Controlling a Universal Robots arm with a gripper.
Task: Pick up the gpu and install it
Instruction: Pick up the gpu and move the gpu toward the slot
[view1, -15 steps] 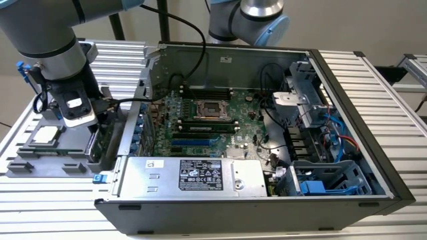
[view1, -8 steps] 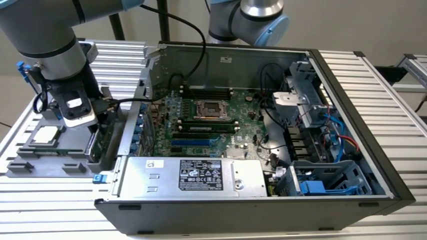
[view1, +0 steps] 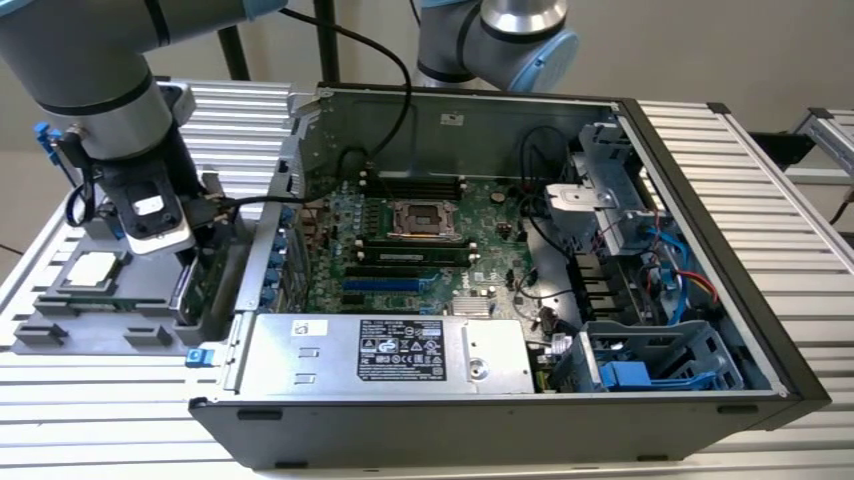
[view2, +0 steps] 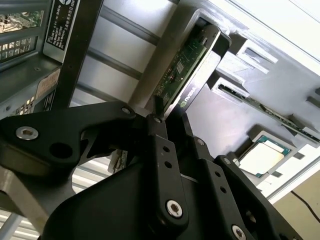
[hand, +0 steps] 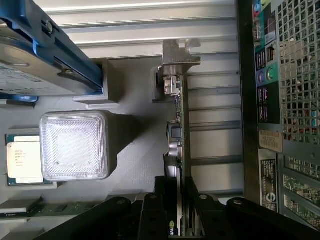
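My pincer (hand: 181, 195) is narrow, its black fingers (hand: 192, 192) clamped on one edge of the gpu (hand: 179, 125). The card stands on edge in the grey holder (hand: 130, 165) on the table (view1: 107, 400), just beside the computer case (hand: 250, 100).

Risk: the thin-edge grip could let the card pivot, and its bracket (hand: 179, 55) could snag the holder or the case wall.

My arm (view1: 94, 90) points down over the holder.

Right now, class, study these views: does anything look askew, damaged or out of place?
Nothing stands out. The gpu stands on edge, straight in its grey holder, with the gripper near the middle of the card. The chip lies flat in its recess, and the open computer case looks undamaged.
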